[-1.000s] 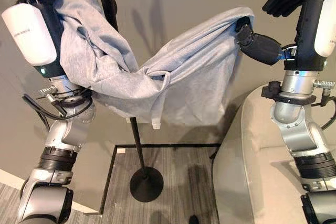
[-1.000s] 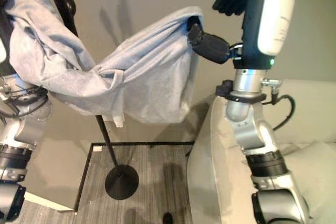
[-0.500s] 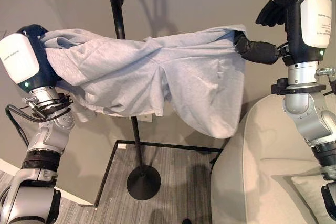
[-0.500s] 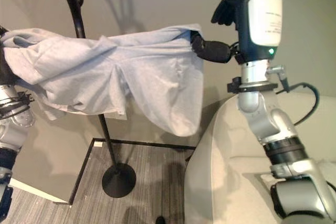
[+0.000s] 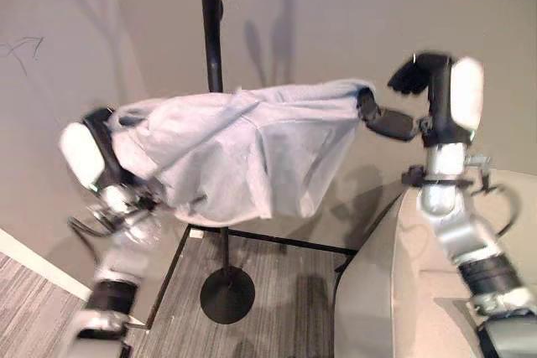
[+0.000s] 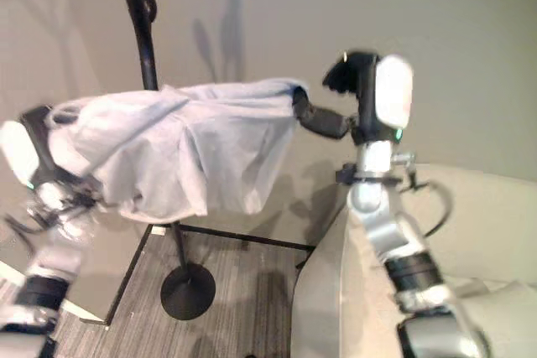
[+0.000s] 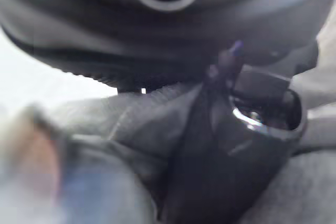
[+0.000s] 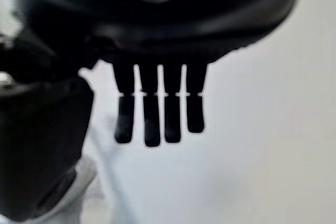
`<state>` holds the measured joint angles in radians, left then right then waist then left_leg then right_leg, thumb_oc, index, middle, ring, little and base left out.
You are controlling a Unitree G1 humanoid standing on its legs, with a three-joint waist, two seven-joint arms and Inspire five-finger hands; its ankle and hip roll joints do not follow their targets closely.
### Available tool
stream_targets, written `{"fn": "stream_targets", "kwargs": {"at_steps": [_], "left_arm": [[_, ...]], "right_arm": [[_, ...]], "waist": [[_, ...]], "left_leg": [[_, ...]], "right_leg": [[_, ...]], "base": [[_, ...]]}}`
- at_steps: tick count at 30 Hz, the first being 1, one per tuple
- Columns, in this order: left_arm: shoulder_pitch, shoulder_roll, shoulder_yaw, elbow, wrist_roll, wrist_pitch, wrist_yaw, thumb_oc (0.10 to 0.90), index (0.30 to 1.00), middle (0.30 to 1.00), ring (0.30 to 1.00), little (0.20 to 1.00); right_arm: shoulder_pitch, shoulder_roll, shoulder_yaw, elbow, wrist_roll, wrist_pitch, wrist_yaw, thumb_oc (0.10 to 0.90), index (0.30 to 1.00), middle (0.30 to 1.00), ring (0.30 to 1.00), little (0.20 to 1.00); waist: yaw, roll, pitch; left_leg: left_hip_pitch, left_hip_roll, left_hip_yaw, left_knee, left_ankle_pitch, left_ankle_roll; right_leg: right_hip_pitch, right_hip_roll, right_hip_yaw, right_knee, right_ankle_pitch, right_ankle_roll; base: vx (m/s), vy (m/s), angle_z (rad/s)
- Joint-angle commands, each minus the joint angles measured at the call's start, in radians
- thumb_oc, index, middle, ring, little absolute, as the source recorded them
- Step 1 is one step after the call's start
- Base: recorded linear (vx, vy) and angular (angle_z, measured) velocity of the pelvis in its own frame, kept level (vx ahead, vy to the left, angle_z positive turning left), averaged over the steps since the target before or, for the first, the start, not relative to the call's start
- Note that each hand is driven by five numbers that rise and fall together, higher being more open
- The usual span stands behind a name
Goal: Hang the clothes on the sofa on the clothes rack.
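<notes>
1. The grey garment (image 5: 243,153) hangs stretched between the two raised arms, in front of the black pole of the clothes rack (image 5: 210,31), well above the floor (image 5: 277,291).
2. The right robot hand (image 5: 403,98) is up at the garment's right end. Its thumb reaches into the cloth edge while its fingers (image 8: 157,114) stand out straight, so it carries the cloth hooked on the thumb rather than clenched; whether the thumb truly pinches the cloth I cannot tell from these views.
3. The left robot hand (image 5: 105,123) is buried under the garment's left end. Its fingers are hidden by folds, and its wrist view is too close and smeared to read, so its state cannot be told.
4. Held wide like this, the cloth stays spread and off the floor, likely so that it can be laid over a peg or arm of the rack instead of dropping in a bundle.
5. The rack's round base (image 5: 226,295) stands on the floor beside the sofa (image 5: 394,291), whose pale arm shows under the right arm.
6. The garment is lifted off the sofa but not yet resting on the rack; hanging it is left to do.
</notes>
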<state>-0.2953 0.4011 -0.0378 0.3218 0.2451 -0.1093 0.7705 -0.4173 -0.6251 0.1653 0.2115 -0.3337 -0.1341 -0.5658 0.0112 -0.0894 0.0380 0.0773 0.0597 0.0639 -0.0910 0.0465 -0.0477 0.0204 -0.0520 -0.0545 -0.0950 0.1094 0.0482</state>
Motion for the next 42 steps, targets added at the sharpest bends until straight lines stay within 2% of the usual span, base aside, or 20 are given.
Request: {"fn": "stream_targets", "kwargs": {"at_steps": [1, 3, 4, 5, 6, 7, 8, 9, 11, 13, 15, 19, 22, 23, 24, 26, 32, 38, 41, 42], "left_arm": [[-0.049, 0.031, 0.008, -0.048, -0.102, -0.136, 0.001, 0.400, 0.300, 0.300, 0.300, 0.300], [-0.012, -0.062, -0.017, -0.083, -0.273, -0.193, -0.034, 0.400, 0.300, 0.300, 0.300, 0.300], [0.040, -0.161, -0.075, -0.140, -0.519, -0.261, -0.144, 0.400, 0.300, 0.300, 0.300, 0.300], [0.062, -0.181, -0.092, -0.148, -0.598, -0.272, -0.184, 0.413, 0.319, 0.319, 0.319, 0.319], [0.072, -0.201, -0.106, -0.150, -0.686, -0.286, -0.218, 0.568, 0.552, 0.552, 0.552, 0.552], [0.097, -0.226, -0.137, -0.171, -0.813, -0.293, -0.286, 0.800, 0.900, 0.900, 0.900, 0.900], [0.102, -0.230, -0.138, -0.172, -0.843, -0.288, -0.299, 0.800, 0.900, 0.900, 0.900, 0.900], [0.107, -0.236, -0.151, -0.179, -0.888, -0.280, -0.327, 0.800, 0.900, 0.900, 0.900, 0.900], [0.133, -0.243, -0.196, -0.206, -1.028, -0.243, -0.418, 0.800, 0.900, 0.900, 0.900, 0.900], [0.147, -0.223, -0.242, -0.243, -1.092, -0.194, -0.487, 0.800, 0.900, 0.900, 0.900, 0.900], [0.155, -0.208, -0.249, -0.258, -1.107, -0.173, -0.509, 0.800, 0.900, 0.900, 0.900, 0.900], [0.192, -0.149, -0.229, -0.308, -1.070, -0.137, -0.550, 0.800, 0.900, 0.900, 0.900, 0.900], [0.249, -0.052, -0.185, -0.368, -0.934, -0.088, -0.604, 0.800, 0.900, 0.900, 0.900, 0.900], [0.296, 0.041, -0.156, -0.406, -0.861, -0.058, -0.675, 0.800, 0.900, 0.900, 0.900, 0.900], [0.297, 0.042, -0.156, -0.407, -0.861, -0.057, -0.675, 0.800, 0.900, 0.900, 0.900, 0.900], [0.358, 0.158, -0.109, -0.459, -0.798, -0.036, -0.765, 0.800, 0.900, 0.900, 0.900, 0.900], [0.554, 0.332, 0.079, -0.526, -0.712, -0.103, -0.916, 0.800, 0.900, 0.900, 0.900, 0.900], [0.636, 0.323, 0.183, -0.471, -0.893, -0.203, -1.058, 0.800, 0.900, 0.900, 0.900, 0.900], [0.626, 0.202, 0.240, -0.355, -1.034, -0.210, -1.151, 0.800, 0.900, 0.900, 0.900, 0.900], [0.608, 0.112, 0.290, -0.262, -1.091, -0.215, -1.167, 0.800, 0.900, 0.900, 0.900, 0.900]], "right_arm": [[-0.049, -0.023, -0.056, 0.025, 0.036, -0.018, -0.050, 0.400, 0.300, 0.300, 0.300, 0.300], [-0.006, 0.073, -0.038, 0.017, 0.081, -0.043, -0.038, 0.400, 0.300, 0.300, 0.300, 0.300], [0.059, 0.210, 0.054, 0.001, 0.161, -0.080, 0.037, 0.400, 0.300, 0.300, 0.300, 0.300], [0.083, 0.251, 0.107, -0.003, 0.223, -0.097, 0.097, 0.400, 0.300, 0.300, 0.300, 0.300], [0.109, 0.292, 0.146, -0.008, 0.338, -0.120, 0.166, 0.400, 0.300, 0.300, 0.300, 0.300], [0.145, 0.357, 0.216, -0.015, 0.606, -0.154, 0.306, 0.469, 0.404, 0.404, 0.404, 0.404], [0.154, 0.372, 0.224, -0.022, 0.690, -0.163, 0.339, 0.569, 0.554, 0.554, 0.554, 0.554], [0.163, 0.402, 0.255, -0.022, 0.862, -0.170, 0.403, 0.800, 0.900, 0.900, 0.900, 0.900], [0.196, 0.430, 0.299, -0.065, 1.075, -0.140, 0.459, 0.800, 0.900, 0.900, 0.900, 0.900], [0.195, 0.423, 0.311, -0.103, 1.175, -0.107, 0.481, 0.800, 0.900, 0.900, 0.900, 0.900], [0.194, 0.400, 0.292, -0.131, 1.166, -0.102, 0.479, 0.800, 0.900, 0.900, 0.900, 0.900], [0.212, 0.273, 0.229, -0.209, 0.995, -0.079, 0.506, 0.800, 0.900, 0.900, 0.900, 0.900], [0.230, 0.124, 0.158, -0.267, 0.833, -0.075, 0.558, 0.800, 0.900, 0.900, 0.900, 0.900], [0.246, 0.059, 0.116, -0.292, 0.796, -0.078, 0.601, 0.800, 0.900, 0.900, 0.900, 0.900], [0.247, 0.059, 0.115, -0.292, 0.796, -0.078, 0.601, 0.800, 0.900, 0.900, 0.900, 0.900], [0.263, -0.003, 0.079, -0.312, 0.766, -0.081, 0.657, 0.800, 0.900, 0.900, 0.900, 0.900], [0.370, -0.084, -0.040, -0.357, 0.762, -0.101, 0.783, 0.800, 0.900, 0.900, 0.900, 0.900], [0.486, -0.058, -0.124, -0.351, 0.854, -0.135, 0.829, 0.800, 0.900, 0.900, 0.900, 0.900], [0.551, 0.005, -0.145, -0.312, 0.916, -0.132, 0.858, 0.800, 0.900, 0.900, 0.900, 0.900], [0.585, 0.054, -0.163, -0.268, 0.943, -0.127, 0.867, 0.800, 0.900, 0.900, 0.900, 0.900]], "waist": [[-0.002, 0.000, -0.100], [-0.005, 0.005, -0.092], [-0.015, 0.011, -0.080], [-0.017, 0.013, -0.077], [-0.018, 0.014, -0.074], [-0.019, 0.016, -0.071], [-0.018, 0.016, -0.071], [-0.016, 0.016, -0.070], [-0.013, 0.018, -0.069], [-0.009, 0.020, -0.067], [-0.009, 0.022, -0.067], [-0.011, 0.027, -0.069], [-0.011, 0.029, -0.067], [-0.011, 0.033, -0.067], [-0.011, 0.032, -0.067], [-0.009, 0.038, -0.068], [-0.001, 0.045, -0.069], [0.005, 0.043, -0.070], [0.007, 0.039, -0.070], [0.010, 0.037, -0.072]], "left_leg": [[0.011, -0.017, 0.006, 0.004, -0.101, 0.016], [0.012, -0.016, 0.008, 0.004, -0.099, 0.019], [0.013, -0.015, 0.015, 0.004, -0.095, 0.021], [0.013, -0.015, 0.017, 0.004, -0.092, 0.021], [0.013, -0.014, 0.019, 0.004, -0.090, 0.020], [0.012, -0.013, 0.022, 0.004, -0.085, 0.017], [0.012, -0.012, 0.022, 0.004, -0.084, 0.017], [0.012, -0.012, 0.022, 0.004, -0.082, 0.014], [0.008, -0.012, 0.020, 0.004, -0.079, 0.012], [0.006, -0.014, 0.018, 0.004, -0.076, 0.011], [0.004, -0.014, 0.017, 0.004, -0.075, 0.010], [0.004, -0.014, 0.017, 0.004, -0.073, 0.010], [0.002, -0.012, 0.018, 0.004, -0.071, 0.011], [0.000, -0.011, 0.019, 0.004, -0.070, 0.011], [0.001, -0.011, 0.019, 0.004, -0.070, 0.011], [0.000, -0.010, 0.020, 0.004, -0.070, 0.011], [-0.003, -0.009, 0.018, 0.004, -0.066, 0.008], [-0.007, -0.009, 0.014, 0.004, -0.064, 0.002], [-0.010, -0.009, 0.010, 0.004, -0.061, -0.002], [-0.010, -0.008, 0.009, 0.004, -0.061, -0.003]], "right_leg": [[0.099, -0.053, 0.024, 0.008, -0.104, 0.077], [0.097, -0.054, 0.028, 0.008, -0.101, 0.075], [0.092, -0.054, 0.039, 0.008, -0.094, 0.069], [0.090, -0.054, 0.042, 0.008, -0.092, 0.068], [0.088, -0.053, 0.043, 0.008, -0.089, 0.067], [0.086, -0.053, 0.046, 0.008, -0.088, 0.066], [0.085, -0.053, 0.047, 0.008, -0.088, 0.066], [0.084, -0.053, 0.048, 0.008, -0.086, 0.065], [0.082, -0.052, 0.045, 0.008, -0.084, 0.064], [0.083, -0.053, 0.041, 0.008, -0.081, 0.065], [0.082, -0.054, 0.040, 0.008, -0.080, 0.066], [0.081, -0.053, 0.037, 0.009, -0.078, 0.067], [0.080, -0.053, 0.034, 0.009, -0.076, 0.070], [0.077, -0.052, 0.034, 0.009, -0.075, 0.072], [0.078, -0.052, 0.034, 0.009, -0.075, 0.072], [0.077, -0.054, 0.030, 0.009, -0.074, 0.075], [0.076, -0.058, 0.020, 0.009, -0.076, 0.081], [0.077, -0.059, 0.011, 0.008, -0.080, 0.085], [0.077, -0.060, 0.009, 0.008, -0.083, 0.084], [0.077, -0.060, 0.008, 0.008, -0.086, 0.083]], "base": [[0.00, 0.000, 0.00], [-0.04, 0.008, -0.01], [-0.09, 0.014, -0.02], [-0.10, 0.010, -0.09], [-0.08, 0.007, -0.03], [-0.05, 0.008, -0.02], [-0.04, 0.011, 0.06], [-0.03, 0.008, -0.01], [-0.05, 0.006, 0.00], [-0.05, 0.007, 0.01], [-0.04, 0.003, 0.01], [-0.01, 0.000, 0.02], [0.00, 0.000, 0.00], [0.00, 0.000, 0.00], [0.00, 0.000, 0.00], [0.00, 0.000, 0.00], [0.00, -0.002, 0.01], [-0.01, -0.006, 0.01], [0.00, 0.000, 0.00], [0.00, 0.000, 0.00]]}}
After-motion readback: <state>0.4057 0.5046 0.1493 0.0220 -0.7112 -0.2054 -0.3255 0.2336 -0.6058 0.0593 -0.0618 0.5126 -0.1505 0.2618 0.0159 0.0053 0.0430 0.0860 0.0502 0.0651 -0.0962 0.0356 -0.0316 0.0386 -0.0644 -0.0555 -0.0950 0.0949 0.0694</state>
